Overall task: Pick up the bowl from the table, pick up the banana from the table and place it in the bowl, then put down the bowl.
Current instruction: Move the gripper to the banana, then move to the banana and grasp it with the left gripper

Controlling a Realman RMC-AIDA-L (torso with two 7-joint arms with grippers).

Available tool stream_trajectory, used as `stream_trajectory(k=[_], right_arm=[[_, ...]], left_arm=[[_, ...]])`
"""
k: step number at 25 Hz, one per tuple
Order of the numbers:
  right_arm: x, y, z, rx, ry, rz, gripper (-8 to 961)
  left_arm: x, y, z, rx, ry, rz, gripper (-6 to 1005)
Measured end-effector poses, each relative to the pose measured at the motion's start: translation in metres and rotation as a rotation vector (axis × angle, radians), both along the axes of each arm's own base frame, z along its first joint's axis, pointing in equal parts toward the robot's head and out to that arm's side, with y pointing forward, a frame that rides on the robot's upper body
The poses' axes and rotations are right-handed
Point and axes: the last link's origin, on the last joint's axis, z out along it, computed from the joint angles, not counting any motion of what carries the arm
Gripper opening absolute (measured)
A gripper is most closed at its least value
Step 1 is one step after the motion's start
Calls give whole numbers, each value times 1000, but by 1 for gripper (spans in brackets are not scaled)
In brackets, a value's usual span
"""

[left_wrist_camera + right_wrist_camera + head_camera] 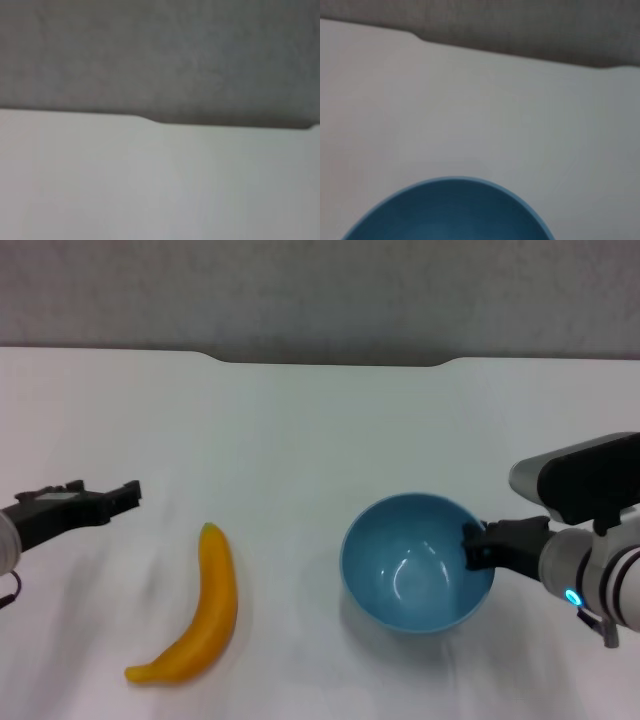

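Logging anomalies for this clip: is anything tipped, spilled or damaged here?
Only the bowl: it sits tilted, mouth turned toward the camera, with the right gripper at its rim. It is empty, nothing spilled. The banana lies whole on the table.

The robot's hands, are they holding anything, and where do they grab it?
The right gripper pinches the blue bowl by its rim, on the side nearest that arm. The left gripper holds nothing; the banana lies untouched on the table.

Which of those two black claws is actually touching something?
The right gripper: it grips the rim of the round light-blue glossy bowl. The left gripper hangs free, apart from the curved yellow banana.
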Motion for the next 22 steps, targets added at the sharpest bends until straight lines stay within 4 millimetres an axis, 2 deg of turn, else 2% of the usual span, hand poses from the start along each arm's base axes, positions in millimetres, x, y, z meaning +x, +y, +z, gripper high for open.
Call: stream_trajectory(k=[5, 12, 22], right_arm=[[-3, 4, 10, 31, -16, 19, 48], [-7, 9, 18, 60, -33, 47, 44], [-14, 11, 21, 77, -32, 71, 43]], left_arm=[[14, -5, -10, -81, -38, -3, 815], [28, -16, -52, -213, 18, 11, 815], [42, -21, -74, -231, -28, 31, 824]])
